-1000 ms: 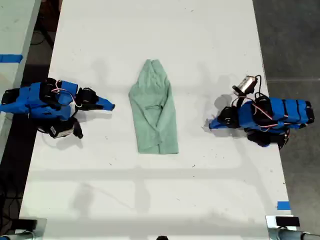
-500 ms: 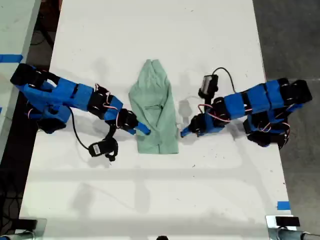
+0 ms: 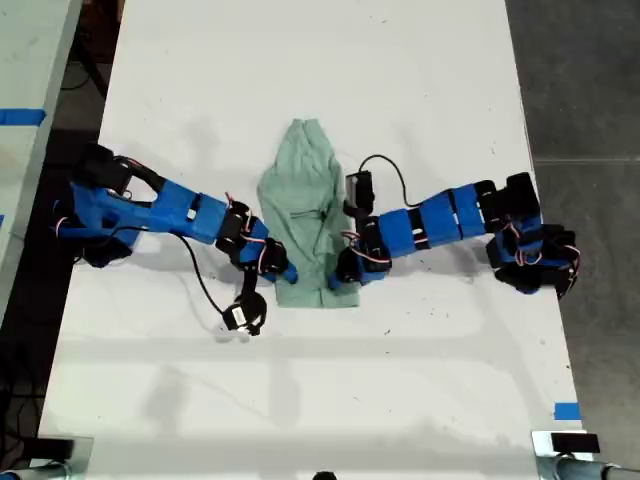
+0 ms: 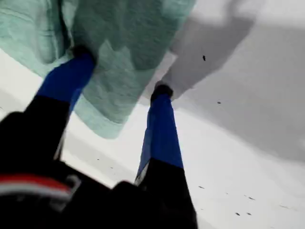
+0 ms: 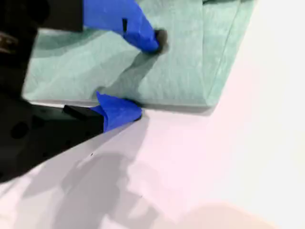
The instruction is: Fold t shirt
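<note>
While both arms reach in across the counter [image 3: 300, 420] in the exterior view, the t shirt [image 3: 305, 215] lies mid-counter, narrowly folded, an arm at each lower corner. First wrist view: my first pincer [image 4: 121, 71] stands apart, straddling the hem. Second wrist view: my second pincer [image 5: 138, 76] is apart too, one tip on cloth. I'd worry about a thin bite snagging one layer and unfolding it. No readable writing anywhere.
</note>
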You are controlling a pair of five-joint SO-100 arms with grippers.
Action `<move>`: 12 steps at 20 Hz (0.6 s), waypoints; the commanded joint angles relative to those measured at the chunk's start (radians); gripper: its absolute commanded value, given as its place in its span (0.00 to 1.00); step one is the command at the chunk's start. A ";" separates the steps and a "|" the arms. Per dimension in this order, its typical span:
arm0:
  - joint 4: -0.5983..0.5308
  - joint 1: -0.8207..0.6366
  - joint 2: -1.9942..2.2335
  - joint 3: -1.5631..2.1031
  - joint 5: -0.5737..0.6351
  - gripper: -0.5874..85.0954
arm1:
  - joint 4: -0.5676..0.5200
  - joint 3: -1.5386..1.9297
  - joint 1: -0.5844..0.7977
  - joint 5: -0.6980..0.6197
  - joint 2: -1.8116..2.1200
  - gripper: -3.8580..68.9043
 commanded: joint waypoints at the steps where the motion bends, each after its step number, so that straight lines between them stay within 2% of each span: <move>1: 0.029 0.035 -0.060 -0.126 -0.008 0.00 | -0.029 -0.054 -0.008 -0.003 -0.015 0.05; 4: 0.037 0.071 -0.060 -0.175 0.023 0.00 | -0.020 -0.071 -0.040 0.006 -0.028 0.05; 6: 0.043 0.152 -0.066 -0.252 0.020 0.00 | 0.003 -0.138 -0.087 0.012 -0.029 0.05; 9: 0.193 0.218 -0.037 -0.410 -0.023 0.00 | 0.112 -0.331 -0.138 -0.015 -0.032 0.08; 12: 0.374 0.121 0.107 -0.436 -0.025 0.00 | 0.104 -0.336 -0.026 -0.104 0.144 0.08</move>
